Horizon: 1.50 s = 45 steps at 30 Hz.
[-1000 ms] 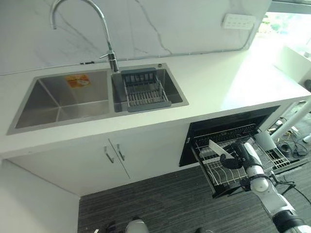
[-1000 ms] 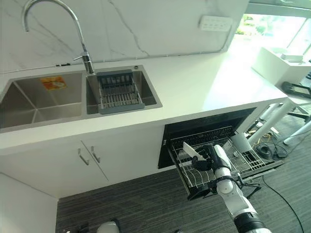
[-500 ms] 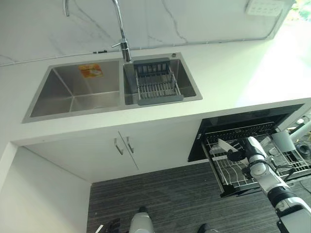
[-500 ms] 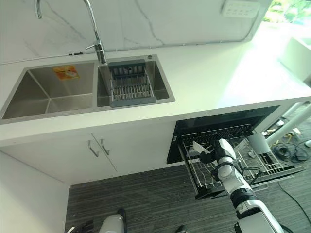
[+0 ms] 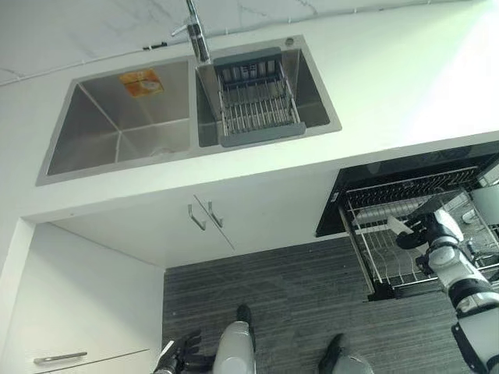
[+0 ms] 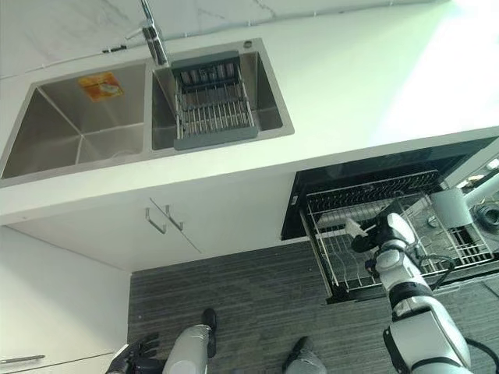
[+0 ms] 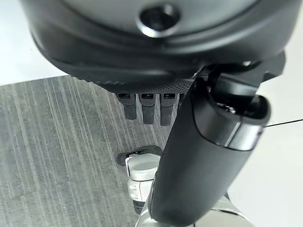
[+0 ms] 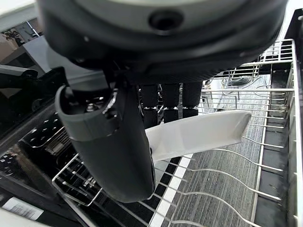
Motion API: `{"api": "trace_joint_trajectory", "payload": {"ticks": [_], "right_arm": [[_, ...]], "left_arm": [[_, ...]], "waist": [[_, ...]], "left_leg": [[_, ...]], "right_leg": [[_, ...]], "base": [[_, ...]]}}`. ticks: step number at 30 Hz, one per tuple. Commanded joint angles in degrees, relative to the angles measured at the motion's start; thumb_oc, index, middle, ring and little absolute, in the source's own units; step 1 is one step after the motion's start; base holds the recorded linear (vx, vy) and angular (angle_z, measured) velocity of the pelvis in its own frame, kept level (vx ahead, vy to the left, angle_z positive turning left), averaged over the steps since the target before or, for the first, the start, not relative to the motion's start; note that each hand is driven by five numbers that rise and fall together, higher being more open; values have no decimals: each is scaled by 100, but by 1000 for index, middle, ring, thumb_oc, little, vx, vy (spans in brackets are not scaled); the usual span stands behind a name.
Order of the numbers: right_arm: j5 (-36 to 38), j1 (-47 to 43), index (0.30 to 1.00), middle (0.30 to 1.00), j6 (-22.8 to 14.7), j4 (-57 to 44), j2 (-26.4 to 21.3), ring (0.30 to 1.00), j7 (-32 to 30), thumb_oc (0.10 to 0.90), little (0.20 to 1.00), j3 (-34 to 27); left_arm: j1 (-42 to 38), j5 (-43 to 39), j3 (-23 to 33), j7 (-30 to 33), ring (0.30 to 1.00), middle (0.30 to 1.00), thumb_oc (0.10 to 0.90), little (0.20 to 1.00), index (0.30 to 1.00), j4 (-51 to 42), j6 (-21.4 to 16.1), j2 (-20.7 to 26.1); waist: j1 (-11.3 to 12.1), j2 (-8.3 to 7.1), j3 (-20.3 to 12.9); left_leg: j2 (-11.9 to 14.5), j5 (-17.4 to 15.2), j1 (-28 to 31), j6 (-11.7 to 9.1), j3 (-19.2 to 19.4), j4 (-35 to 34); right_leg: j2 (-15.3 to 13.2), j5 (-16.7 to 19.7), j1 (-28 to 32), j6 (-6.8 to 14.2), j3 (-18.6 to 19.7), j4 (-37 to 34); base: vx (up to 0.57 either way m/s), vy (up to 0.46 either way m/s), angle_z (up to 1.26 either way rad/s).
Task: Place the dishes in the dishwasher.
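The right hand is reaching over the pulled-out silver wire dishwasher rack; its thumb and fingers are curled round a flat white dish and pinching it; the dish is sitting tilted just above the wires, near the middle of the left side of the rack, and I cannot tell if it is touching them; the rack is sticking out of the black dishwasher under the right end of the white bench.

The left hand is hanging low by the grey striped floor, well apart from the rack; its fingers are pointing straight down and holding nothing.

Up on the bench, a shiny steel double sink is sitting near the back edge; a grey drain basket with wire bars is lying in the right bowl; an orange sticker is showing on the back wall of the left bowl; a silver tap is standing at the back edge between the two bowls.

White cupboard doors with two small metal handles are sitting under the sink.
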Motion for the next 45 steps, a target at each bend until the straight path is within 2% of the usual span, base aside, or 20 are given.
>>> {"api": "trace_joint_trajectory", "payload": {"ticks": [1, 3, 4, 6, 7, 9, 12, 23, 28, 34, 36, 38, 41, 45], "right_arm": [[30, -421, 300, 300, -228, 34, -356, 300, 104, 400, 300, 43], [153, -511, 324, 324, -199, 64, -399, 324, 239, 416, 324, 53], [175, -547, 413, 413, -191, 74, -401, 413, 278, 475, 413, 56], [211, -560, 549, 549, -238, 93, -381, 549, 346, 566, 549, 62], [248, -608, 900, 900, -268, 99, -403, 900, 430, 800, 900, 77], [191, -662, 900, 900, -415, 87, -429, 900, 618, 800, 900, 95], [175, -665, 900, 900, -599, 62, -439, 900, 591, 800, 900, 147], [901, -655, 900, 900, -597, -189, -625, 900, 736, 800, 900, -22], [1227, -261, 900, 900, -143, -1022, -846, 900, 816, 800, 900, -365], [1424, 795, 900, 900, 503, -2248, -1161, 900, 888, 800, 900, -1057], [1468, 1002, 900, 900, 585, -2480, -1180, 900, 829, 800, 900, -1226], [1451, 1540, 900, 900, 759, -3120, -1146, 900, 707, 800, 900, -1690], [1364, 2100, 900, 900, 999, -3806, -1012, 900, 560, 800, 900, -2189], [1223, 2953, 900, 900, 1324, -4678, -605, 900, 510, 800, 900, -2803]], "left_arm": [[114, -197, -250, -42, 900, 900, 800, 900, 900, -222, -161, 442], [127, -214, -271, -65, 900, 900, 800, 900, 900, -276, -157, 430], [131, -209, -281, -76, 900, 900, 800, 900, 900, -302, -150, 430], [141, -193, -316, -89, 900, 900, 800, 900, 900, -303, -185, 413], [158, -206, -322, -113, 900, 900, 800, 900, 900, -312, -217, 406], [140, -266, -333, -137, 900, 900, 800, 900, 900, -303, -258, 400], [133, -232, -324, -144, 900, 900, 800, 900, 900, -318, -261, 390], [155, -226, -262, -157, 900, 900, 800, 900, 900, -331, -184, 441], [241, -134, -75, -102, 900, 900, 800, 900, 900, -312, -172, 431], [421, 65, 300, 2, 900, 900, 800, 900, 900, -267, -110, 329], [437, 73, 350, 22, 900, 900, 800, 900, 900, -221, -135, 309], [500, 76, 527, 56, 900, 900, 800, 900, 900, -155, -152, 231], [526, 92, 691, 77, 900, 900, 800, 900, 900, -41, -208, 150], [547, 207, 939, 89, 900, 900, 800, 900, 900, 41, -225, 31]], "waist": [[107, -145, -245], [115, -115, -218], [120, -107, -209], [114, -96, -202], [103, -83, -202], [84, -73, -208], [78, -96, -218], [-18, -225, -284], [-165, -434, -394], [-439, -710, -567], [-495, -748, -580], [-670, -795, -619], [-815, -836, -640], [-1025, -868, -639]], "left_leg": [[273, -779, 356, -216, -164, 96], [246, -775, 308, -217, -172, 96], [237, -773, 295, -216, -178, 96], [213, -780, 290, -203, -182, 96], [201, -782, 288, -208, -171, 96], [195, -784, 280, -213, -157, 96], [199, -785, 292, -215, -147, 96], [282, -779, 397, -241, -115, 96], [395, -788, 545, -262, -21, 96], [522, -857, 810, -270, 192, 96], [540, -869, 855, -273, 229, 96], [572, -907, 958, -272, 322, 96], [578, -951, 1041, -261, 401, 96], [598, -998, 1141, -256, 536, 96]], "right_leg": [[-261, -56, -14, 555, 514, -422], [-275, -57, -58, 555, 538, -422], [-277, -56, -68, 553, 547, -422], [-274, -61, -78, 548, 566, -422], [-275, -67, -95, 543, 591, -422], [-272, -78, -115, 539, 629, -422], [-272, -82, -108, 543, 641, -422], [-138, -137, -35, 497, 719, -422], [-32, -183, 110, 509, 781, -422], [46, -209, 279, 523, 881, -422], [62, -211, 303, 526, 904, -422], [106, -235, 346, 524, 993, -422], [146, -243, 363, 530, 1099, -422], [170, -232, 370, 548, 1203, -422]], "base": [[-42, 23, 4], [-41, 20, 3], [-30, 10, 4], [-10, 5, 2], [-22, 35, 0], [-27, 39, 0], [0, 0, 0], [-6, -1, -1], [-12, -9, -9], [12, -3, -14], [-1, 5, -15], [1, 21, -31], [0, 24, -29], [-17, 23, -20]]}}
